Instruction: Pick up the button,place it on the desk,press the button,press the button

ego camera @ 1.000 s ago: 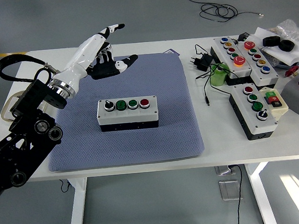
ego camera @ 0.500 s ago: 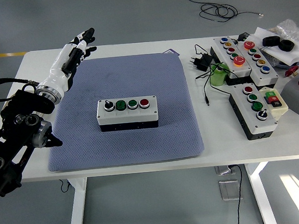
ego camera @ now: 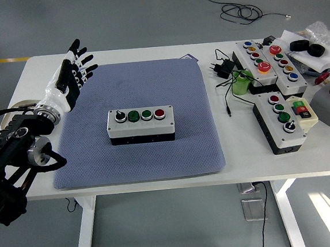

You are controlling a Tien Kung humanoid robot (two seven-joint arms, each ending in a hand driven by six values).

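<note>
Button box (ego camera: 141,124) sits mid-frame on blue mat (ego camera: 202,149), well apart from left robot hand (ego camera: 71,74) at upper left, fingers spread, grasping nothing.

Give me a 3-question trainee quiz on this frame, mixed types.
1. True or false: the left hand is grasping the button box.
2. What does the button box stand on? A) the bare white table B) the blue-grey mat C) another control box
3. Fill in: the rightmost button on the button box is coloured ____.

Key
1. False: the hand's fingers are spread, holding nothing, near the mat's far left corner, apart from the box.
2. B: the blue-grey mat.
3. Red; to its left come two green buttons and a black selector knob.
</note>
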